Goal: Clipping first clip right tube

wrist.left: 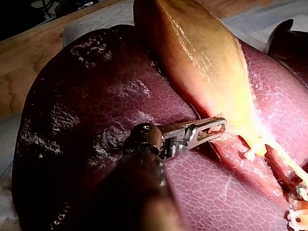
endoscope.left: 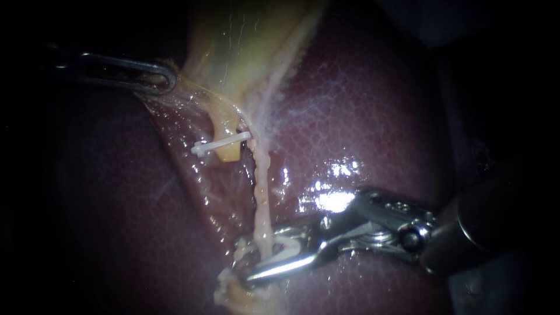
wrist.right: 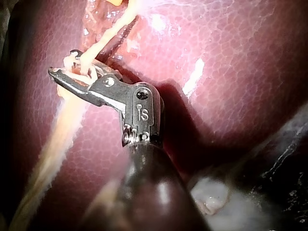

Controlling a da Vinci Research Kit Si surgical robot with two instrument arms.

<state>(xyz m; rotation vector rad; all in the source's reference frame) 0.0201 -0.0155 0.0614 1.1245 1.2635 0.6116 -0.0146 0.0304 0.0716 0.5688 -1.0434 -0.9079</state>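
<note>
- Jaws of right instrument (endoscope.left: 245,259) straddle right tube (endoscope.left: 261,195) low on liver (endoscope.left: 361,116), holding loaded clip (endoscope.left: 287,245) still open around it.
- Left instrument (endoscope.left: 166,79) jaws are clamped on gallbladder (endoscope.left: 245,41) edge.
- Seated clip (endoscope.left: 221,144) crosses short tube stump (endoscope.left: 228,154), just beside right tube.

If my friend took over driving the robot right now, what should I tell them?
Left instrument: jaws shut on the gallbladder at its edge, holding it.
Right instrument: jaws carry a new clip placed around the right tube, low down.
Done: a closed clip sits on the left tube.
Left to do: the new clip looks not yet squeezed shut; close it, then release.
</note>
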